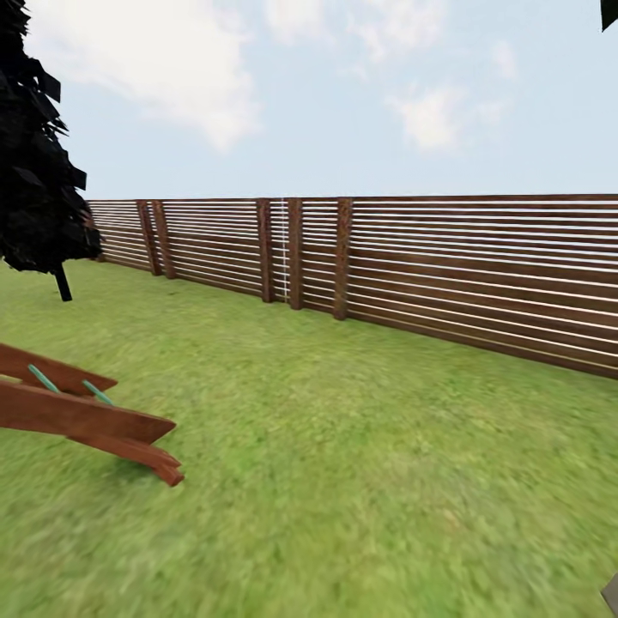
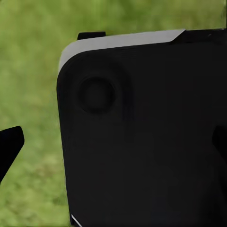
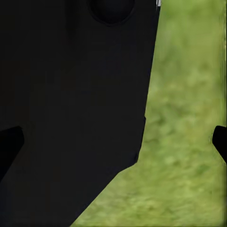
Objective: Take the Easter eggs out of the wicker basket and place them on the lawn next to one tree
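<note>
The Easter eggs and the wicker basket are out of view. The lawn (image 1: 343,446) spreads flat and green ahead of me, up to the garden's brown slat fence (image 1: 446,266). In the left wrist view my left gripper (image 2: 113,146) is open, its dark fingertips (image 2: 9,146) far apart at the frame's edges, with nothing held. My right gripper (image 3: 113,144) is likewise open and empty, with one fingertip (image 3: 220,142) showing against the grass. Behind both grippers is my own black body panel (image 2: 142,132).
A near-black conifer (image 1: 34,154) with a thin black trunk stands at the far left by the fence. A low reddish wooden frame (image 1: 86,416) with green rungs lies on the grass at the near left. A dark scrap of foliage (image 1: 609,12) shows at the upper right corner.
</note>
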Robot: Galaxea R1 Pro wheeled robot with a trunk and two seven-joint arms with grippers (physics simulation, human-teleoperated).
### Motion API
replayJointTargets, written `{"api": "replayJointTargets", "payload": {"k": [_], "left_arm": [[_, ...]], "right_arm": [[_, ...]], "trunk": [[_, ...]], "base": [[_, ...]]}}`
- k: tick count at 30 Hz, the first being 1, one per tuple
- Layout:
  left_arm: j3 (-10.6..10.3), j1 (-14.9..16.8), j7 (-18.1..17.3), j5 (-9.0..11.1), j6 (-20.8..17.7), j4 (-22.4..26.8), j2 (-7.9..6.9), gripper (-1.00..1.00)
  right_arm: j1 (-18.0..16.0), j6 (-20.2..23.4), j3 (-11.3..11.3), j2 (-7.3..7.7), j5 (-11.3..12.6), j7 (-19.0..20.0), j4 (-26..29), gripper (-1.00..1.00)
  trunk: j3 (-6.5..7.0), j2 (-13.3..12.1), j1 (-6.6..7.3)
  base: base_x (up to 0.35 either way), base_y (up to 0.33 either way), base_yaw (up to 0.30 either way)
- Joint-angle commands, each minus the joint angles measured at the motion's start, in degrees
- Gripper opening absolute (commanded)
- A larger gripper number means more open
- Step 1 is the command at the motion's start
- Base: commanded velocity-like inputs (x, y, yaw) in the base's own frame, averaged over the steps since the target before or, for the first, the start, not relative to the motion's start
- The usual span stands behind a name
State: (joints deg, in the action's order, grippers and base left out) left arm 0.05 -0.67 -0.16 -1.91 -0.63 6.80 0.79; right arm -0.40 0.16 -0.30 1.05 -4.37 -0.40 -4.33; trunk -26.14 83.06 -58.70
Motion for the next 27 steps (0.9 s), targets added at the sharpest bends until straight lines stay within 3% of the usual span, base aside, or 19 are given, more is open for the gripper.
{"api": "replayJointTargets", "payload": {"k": [1,7,27], "left_arm": [[0.0,-0.1,0.0,-0.2,-0.1,0.1,0.0,1.0],[0.0,-0.1,0.0,-0.2,-0.1,0.1,0.0,1.0],[0.0,-0.1,0.0,-0.2,-0.1,0.1,0.0,1.0]], "right_arm": [[0.0,0.0,-0.1,0.01,-0.5,0.0,-0.1,1.0],[0.0,0.0,0.0,0.01,-0.5,0.0,-0.1,1.0],[0.0,0.0,0.0,0.01,-0.5,0.0,-0.1,1.0]], "trunk": [[-0.04,0.0,-0.03],[-0.04,0.0,-0.03],[-0.04,0.0,-0.03]], "base": [[0.305,-0.142,0.0],[0.305,-0.142,0.14],[0.305,-0.142,0.262]]}}
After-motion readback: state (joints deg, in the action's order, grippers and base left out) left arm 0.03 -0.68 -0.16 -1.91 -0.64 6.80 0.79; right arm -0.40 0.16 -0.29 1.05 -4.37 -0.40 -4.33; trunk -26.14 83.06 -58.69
